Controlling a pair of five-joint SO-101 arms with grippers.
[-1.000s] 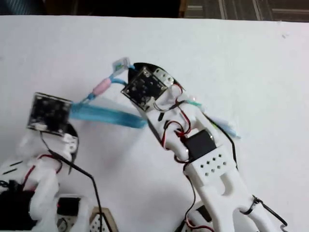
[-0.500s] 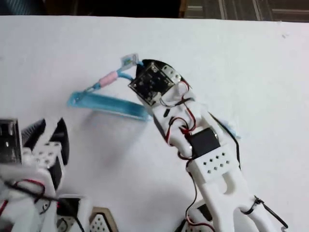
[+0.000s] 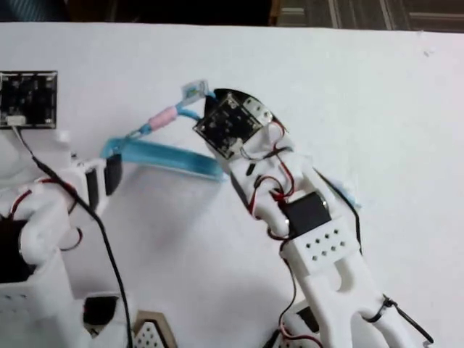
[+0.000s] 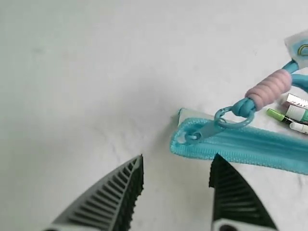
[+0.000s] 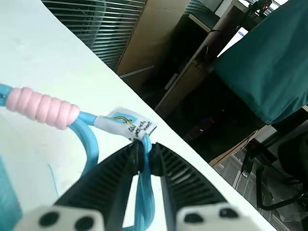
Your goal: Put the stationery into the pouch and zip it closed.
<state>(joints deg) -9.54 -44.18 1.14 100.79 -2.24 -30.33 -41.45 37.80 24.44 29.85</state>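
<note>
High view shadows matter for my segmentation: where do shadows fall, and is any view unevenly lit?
High view: soft shadows on the table beside the pouch and right arm. Left wrist view: faint shadow beside the pouch's zipper end. Right wrist view: bright table, dim room behind the right claw, shut on the strap.

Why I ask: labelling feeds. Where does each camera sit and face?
High view: overhead, looking down at left arm, right arm, pouch.
Left wrist view: on left arm, faces pouch's zipper pull; open left gripper shows.
Right wrist view: on right arm, faces table edge; right gripper clamps strap.
Shared: strap's pink bead.
</note>
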